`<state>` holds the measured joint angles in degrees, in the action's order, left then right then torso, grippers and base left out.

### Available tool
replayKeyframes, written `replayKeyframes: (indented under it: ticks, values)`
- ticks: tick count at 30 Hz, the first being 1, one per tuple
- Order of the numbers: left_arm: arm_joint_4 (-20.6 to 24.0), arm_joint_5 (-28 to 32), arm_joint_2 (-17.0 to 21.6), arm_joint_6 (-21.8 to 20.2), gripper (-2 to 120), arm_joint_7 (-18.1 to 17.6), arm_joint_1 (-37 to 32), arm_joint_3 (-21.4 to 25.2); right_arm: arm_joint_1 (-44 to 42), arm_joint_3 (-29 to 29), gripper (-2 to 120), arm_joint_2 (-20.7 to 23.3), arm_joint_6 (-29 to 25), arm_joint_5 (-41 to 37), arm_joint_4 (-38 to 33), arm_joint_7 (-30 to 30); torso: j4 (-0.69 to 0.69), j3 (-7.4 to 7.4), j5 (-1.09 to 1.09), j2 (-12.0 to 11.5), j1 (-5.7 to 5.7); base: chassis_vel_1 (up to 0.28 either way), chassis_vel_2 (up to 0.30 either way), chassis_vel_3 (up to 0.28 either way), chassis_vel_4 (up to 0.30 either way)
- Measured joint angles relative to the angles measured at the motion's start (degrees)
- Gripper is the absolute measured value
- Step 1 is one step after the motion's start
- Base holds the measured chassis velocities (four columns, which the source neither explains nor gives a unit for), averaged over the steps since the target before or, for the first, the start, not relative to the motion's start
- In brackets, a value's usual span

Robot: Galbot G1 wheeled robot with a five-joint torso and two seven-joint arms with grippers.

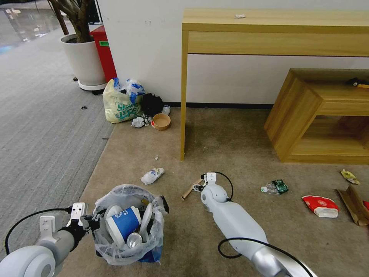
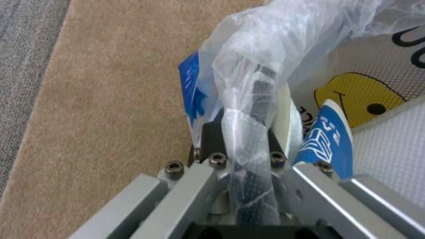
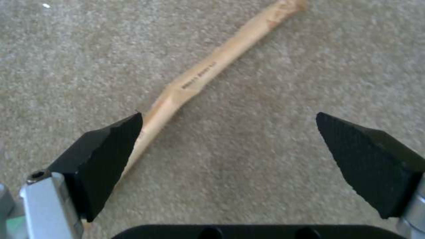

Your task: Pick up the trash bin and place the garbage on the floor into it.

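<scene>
While the head view shows the trash bin (image 1: 128, 225) near the left edge of the floor (image 1: 230, 134), already holding a paper cup (image 1: 123, 225) and a can (image 1: 134, 239), the right gripper (image 1: 199, 187) hangs over one end of the wooden stick (image 1: 191, 189). Seen from the left wrist, the left gripper (image 2: 241, 159) is clamped on the bin's rim through slippery, crinkly liner, so that grip looks light but liable to slide. From the right wrist, the jaws stand wide apart, one pad (image 3: 104, 159) above the thin, stiff, light stick, best pinched across its narrow width.

Wooden console table (image 1: 269, 30), low wooden shelf unit (image 1: 319, 115), potted plant (image 1: 82, 54), yellowish shopping bag (image 1: 119, 104) by the wall
</scene>
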<state>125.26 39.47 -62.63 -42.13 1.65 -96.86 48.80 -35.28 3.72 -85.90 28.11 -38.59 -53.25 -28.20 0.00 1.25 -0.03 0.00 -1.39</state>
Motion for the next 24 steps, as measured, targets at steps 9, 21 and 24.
replayKeyframes:
  ticks: [9, 21, 24]
  values:
    - [0.2, 0.0, -0.3, 0.0, 0, -0.2, 0.1, 0.0, 3.3, 1.3, 100, -3.5, -1.4, -0.1, 7.9, -0.3, 0.00, 0.00, 0.00, 0.0, 0.00, 0.000, 0.000, 0.000, 0.000]
    - [-0.1, 0.1, -0.3, 0.0, 0, -0.4, 0.2, 0.0, 4.8, 1.0, 100, -5.2, -3.3, 1.3, 12.4, 1.2, -0.01, 0.00, 0.00, 0.0, 0.00, 0.000, 0.000, 0.000, 0.000]
    - [-0.3, 0.1, -0.2, 0.0, 0, -0.4, 0.3, 0.0, 5.2, 0.9, 99, -5.7, -3.8, 1.8, 13.6, 1.4, -0.01, 0.00, 0.00, 0.0, 0.00, 0.000, 0.000, 0.000, 0.000]
